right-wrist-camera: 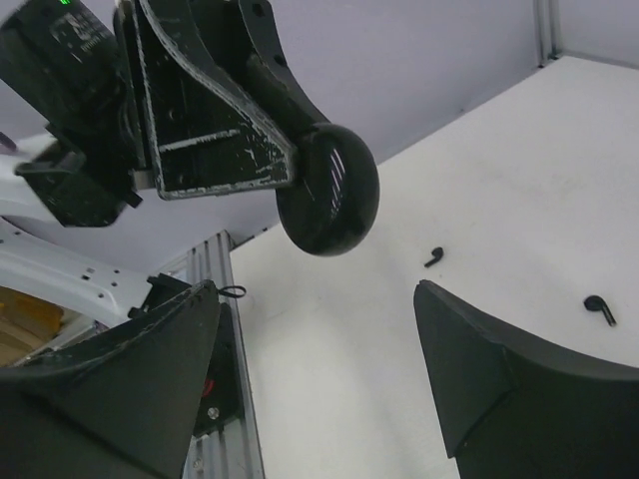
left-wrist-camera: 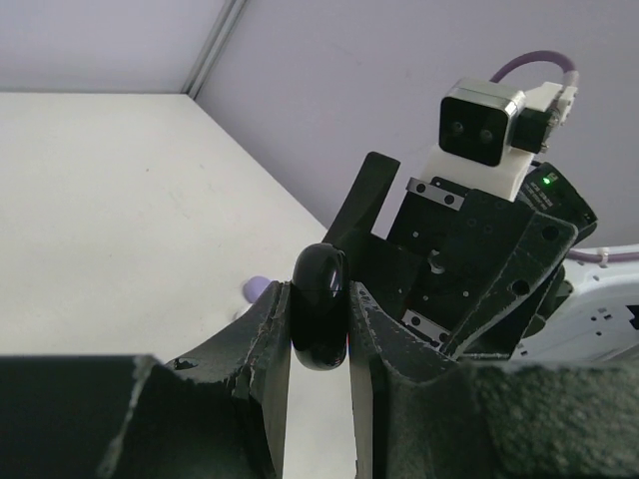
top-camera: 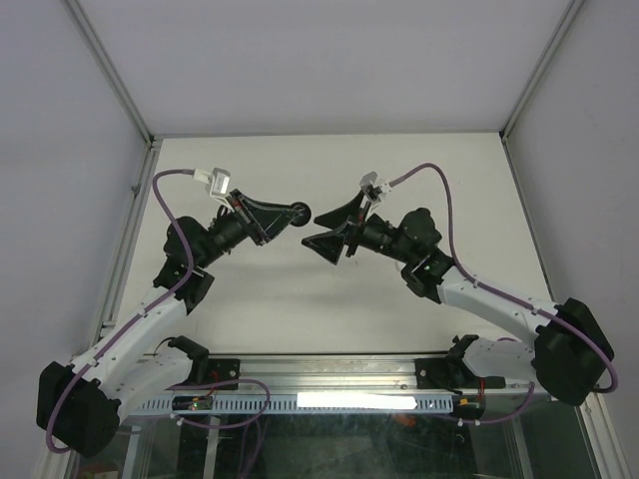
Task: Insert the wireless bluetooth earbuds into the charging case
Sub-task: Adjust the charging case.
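Note:
My left gripper (top-camera: 300, 214) is shut on a glossy black round charging case (left-wrist-camera: 319, 309), held edge-on above the table; no open lid shows. The case also shows in the right wrist view (right-wrist-camera: 329, 195), at the tips of the left fingers (right-wrist-camera: 215, 150). My right gripper (top-camera: 321, 228) is open and empty, its jaws wide apart, facing the case from a short way off (right-wrist-camera: 315, 294). Two tiny black comma-shaped earbuds lie on the white table below, one nearer the case (right-wrist-camera: 433, 256), one farther right (right-wrist-camera: 599, 308). No white earbuds show.
A small pale purple thing (left-wrist-camera: 257, 289) lies on the table, partly hidden behind my left finger. The right gripper (left-wrist-camera: 484, 125) fills the space just beyond the case. An aluminium rail (right-wrist-camera: 215, 299) runs along the table edge.

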You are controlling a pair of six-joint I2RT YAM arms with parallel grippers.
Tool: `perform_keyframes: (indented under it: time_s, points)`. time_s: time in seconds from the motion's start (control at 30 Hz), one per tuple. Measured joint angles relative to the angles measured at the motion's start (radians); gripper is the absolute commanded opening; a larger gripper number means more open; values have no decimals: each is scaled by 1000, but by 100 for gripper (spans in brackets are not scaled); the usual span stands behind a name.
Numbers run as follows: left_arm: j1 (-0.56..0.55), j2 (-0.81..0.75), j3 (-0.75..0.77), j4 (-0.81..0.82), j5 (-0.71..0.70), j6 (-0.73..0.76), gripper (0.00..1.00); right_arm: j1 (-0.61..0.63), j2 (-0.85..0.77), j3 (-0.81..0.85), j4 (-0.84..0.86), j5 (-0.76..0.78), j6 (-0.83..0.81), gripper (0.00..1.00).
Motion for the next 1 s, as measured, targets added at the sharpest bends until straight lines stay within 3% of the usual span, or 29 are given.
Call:
perform_keyframes:
  time_s: [0.17, 0.43, 1.0]
  points:
    - [0, 0, -30, 115, 21, -49, 5, 0, 34, -1, 144, -21, 85, 72]
    - [-2, 25, -91, 311, 43, -153, 4, 6, 107, -1, 323, -44, 174, 51]
    - [-49, 26, -153, 494, 11, -204, 5, 34, 176, -1, 514, -61, 253, 34]
